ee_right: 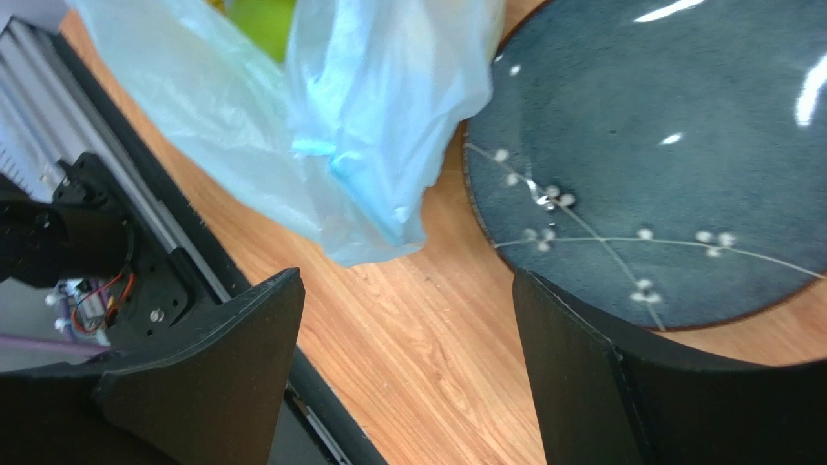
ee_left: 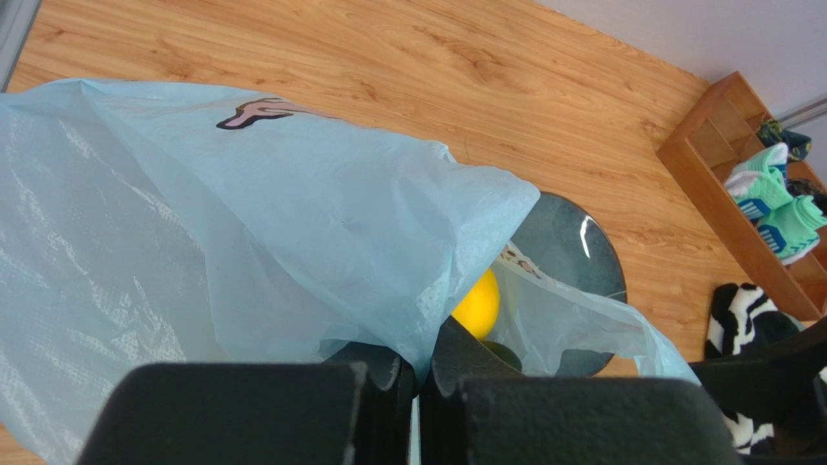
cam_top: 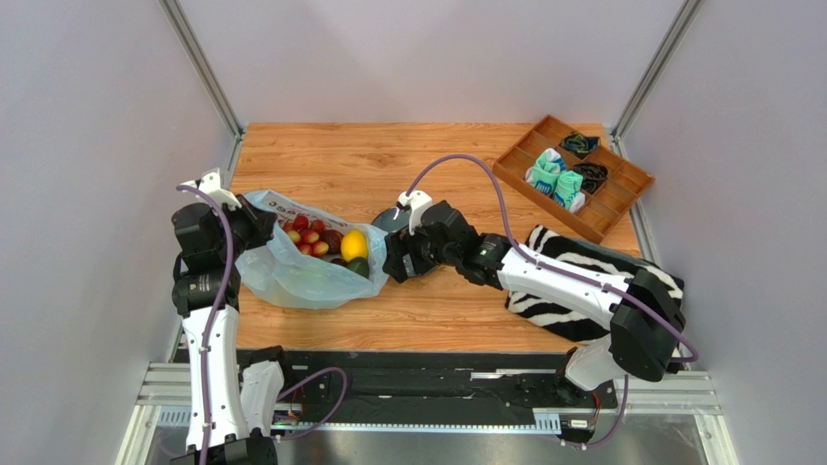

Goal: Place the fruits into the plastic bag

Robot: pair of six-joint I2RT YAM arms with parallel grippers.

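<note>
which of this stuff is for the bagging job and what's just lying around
For the job: plastic bag; fruits inside it, lemon among them; left tool, pinching the bag; right tool, open.
Lying about: dark plate; wooden tray of socks; zebra cloth.

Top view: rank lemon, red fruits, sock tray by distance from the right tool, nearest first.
From the right tool:
1. lemon: just to its left, at the mouth of the plastic bag.
2. red fruits: further left, deeper in the bag.
3. sock tray: far right corner of the table.
</note>
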